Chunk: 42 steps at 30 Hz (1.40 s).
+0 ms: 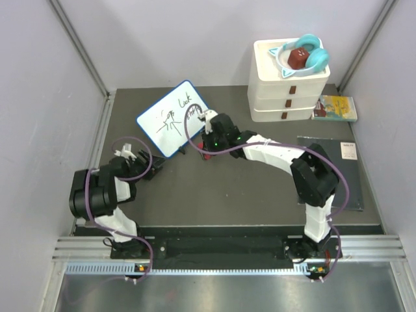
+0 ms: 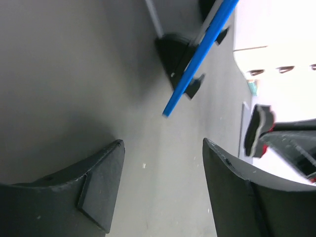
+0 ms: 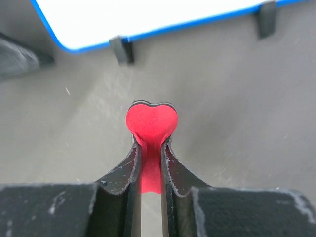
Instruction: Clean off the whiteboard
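Observation:
The whiteboard [image 1: 174,117] has a blue frame, small black feet and black scribbles. It stands tilted on the dark table at the back left. My right gripper [image 1: 206,152] is shut on a red heart-shaped eraser [image 3: 150,123]. It holds the eraser just in front of the board's lower edge [image 3: 148,19], apart from it. My left gripper [image 1: 155,167] is open and empty, low over the table by the board's near left corner. In the left wrist view its gripper [image 2: 163,148] faces the blue frame edge [image 2: 197,64] and a black foot [image 2: 173,52].
White stacked drawers [image 1: 286,91] stand at the back right with teal headphones [image 1: 305,53] on top. A book [image 1: 335,108] lies beside them. A flat black pad [image 1: 338,170] lies at the right. Grey walls close both sides.

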Motion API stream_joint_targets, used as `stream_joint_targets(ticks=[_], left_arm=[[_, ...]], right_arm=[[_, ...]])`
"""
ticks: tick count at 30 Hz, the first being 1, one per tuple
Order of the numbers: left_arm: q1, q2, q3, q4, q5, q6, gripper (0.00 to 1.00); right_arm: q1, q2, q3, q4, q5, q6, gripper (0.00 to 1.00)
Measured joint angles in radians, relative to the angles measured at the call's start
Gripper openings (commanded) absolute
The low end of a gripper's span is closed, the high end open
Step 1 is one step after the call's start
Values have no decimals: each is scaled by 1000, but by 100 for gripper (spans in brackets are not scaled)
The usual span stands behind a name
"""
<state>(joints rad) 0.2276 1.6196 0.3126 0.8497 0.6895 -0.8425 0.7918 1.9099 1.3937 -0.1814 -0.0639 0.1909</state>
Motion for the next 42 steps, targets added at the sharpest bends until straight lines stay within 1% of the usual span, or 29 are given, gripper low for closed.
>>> stream_joint_targets(ticks=[4, 6, 8, 10, 13, 18, 22, 27, 32, 35, 37, 39, 40, 42], left_arm=[[0, 126, 2, 216, 14, -68, 69], [0, 179, 2, 305, 14, -102, 64], [0, 231, 2, 385, 18, -139, 62], [0, 266, 3, 436, 19, -179, 59], [-2, 309, 20, 480, 20, -226, 59], [-22, 349, 70, 492, 10, -265, 58], [-34, 381, 114, 495, 10, -279, 54], [-44, 407, 147, 489, 11, -277, 44], [-48, 409, 169, 481, 13, -232, 43], [-53, 405, 188, 470, 13, -192, 38], [-56, 401, 192, 468, 14, -175, 33], [-58, 397, 192, 470, 16, -167, 30], [-59, 396, 192, 473, 18, -164, 27], [-60, 391, 191, 475, 21, -149, 26]], right_arm=[[-31, -13, 0, 64, -51, 49, 0], [-31, -13, -6, 87, -71, 65, 0], [-30, -13, -11, 97, -93, 82, 0], [-32, -13, -16, 113, -113, 98, 0], [-43, -13, -26, 148, -147, 133, 0], [-74, -13, -31, 201, -173, 182, 0], [-84, -10, -32, 227, -178, 208, 0], [-94, 14, -32, 278, -193, 256, 0], [-115, 88, -8, 292, -187, 305, 0], [-121, 129, 11, 293, -153, 330, 0], [-121, 138, 14, 298, -135, 346, 0], [-121, 140, 16, 311, -117, 362, 0], [-121, 140, 22, 313, -109, 370, 0], [-121, 145, 45, 320, -96, 380, 0]])
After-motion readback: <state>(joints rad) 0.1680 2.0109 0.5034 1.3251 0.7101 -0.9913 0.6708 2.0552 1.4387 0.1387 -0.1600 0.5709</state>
